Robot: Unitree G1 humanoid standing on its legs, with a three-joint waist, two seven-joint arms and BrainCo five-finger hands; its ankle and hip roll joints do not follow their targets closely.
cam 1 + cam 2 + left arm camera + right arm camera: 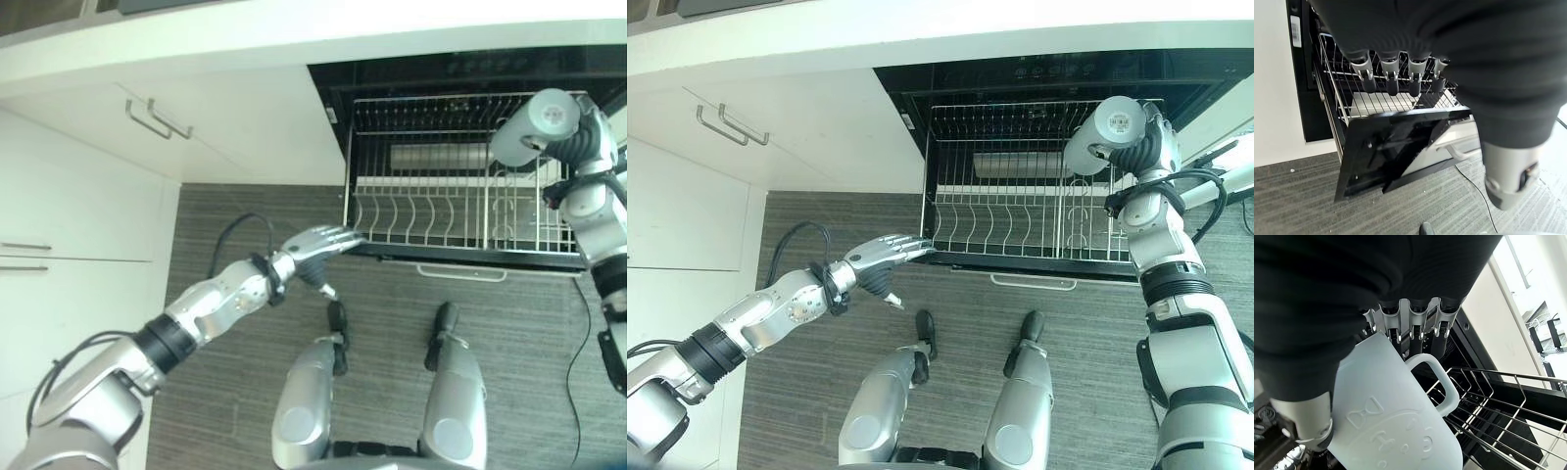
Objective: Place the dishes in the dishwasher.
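With the pale white handled mug (1396, 431) clasped in the right hand (1410, 328) above the pulled-out wire dishwasher rack (1019, 211), and the left hand (884, 255) flat-fingered by the rack's front edge, the loading step seems underway, and next the mug needs lowering between the tines.

I see the dishwasher (1038, 73) open under the counter (294, 24), with its wire rack (1019, 211) pulled out over the floor (245, 225). My right hand (1415, 328) is above the rack's right side, and it holds a mug (1391, 421) over the wires. My left hand (318, 245) is just beside the rack's front left corner. The cabinet doors (196, 117) are to the left of the dishwasher.
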